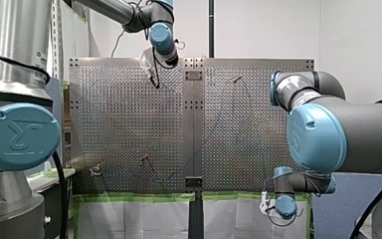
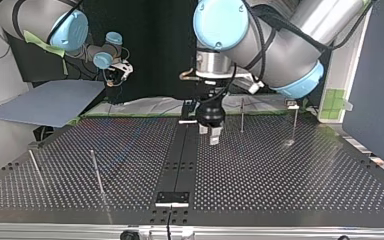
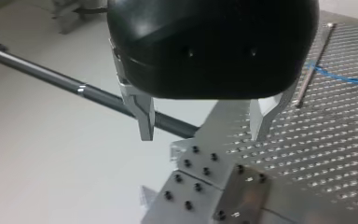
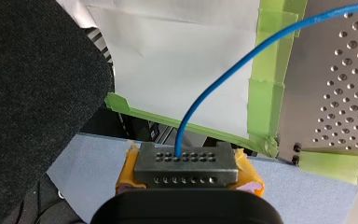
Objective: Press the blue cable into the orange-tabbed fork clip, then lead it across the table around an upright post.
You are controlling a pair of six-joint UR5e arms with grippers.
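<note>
Top view, starting at its left: my right gripper (image 2: 116, 75) hangs beyond the far edge of the perforated table (image 2: 290, 180), above a grey-blue sheet (image 2: 50, 102). The right wrist view shows it from close. Its two fingers with the yellow pads (image 4: 249, 177) stand apart and hold a metal block with holes between them, and the blue cable (image 4: 182, 130) runs into it. From the block the cable rises in a curve and goes toward the table's corner, passing over white paper (image 4: 168, 60) and green tape (image 4: 265, 84).

Further right in the top view, two thin posts (image 2: 97, 172) stand upright on the table's left half. At the middle, my left gripper (image 2: 211, 132) points down over the dark centre strip (image 2: 177, 150), apart from the table. In the left wrist view its metal fingers (image 3: 144, 116) stand wide apart and hold nothing. There a piece of the blue cable lies flat on the table beside this gripper and reaches a post; if it touches the post, I cannot tell. At the top view's right, two far posts (image 2: 242, 115) stand near the table's far edge.
</note>
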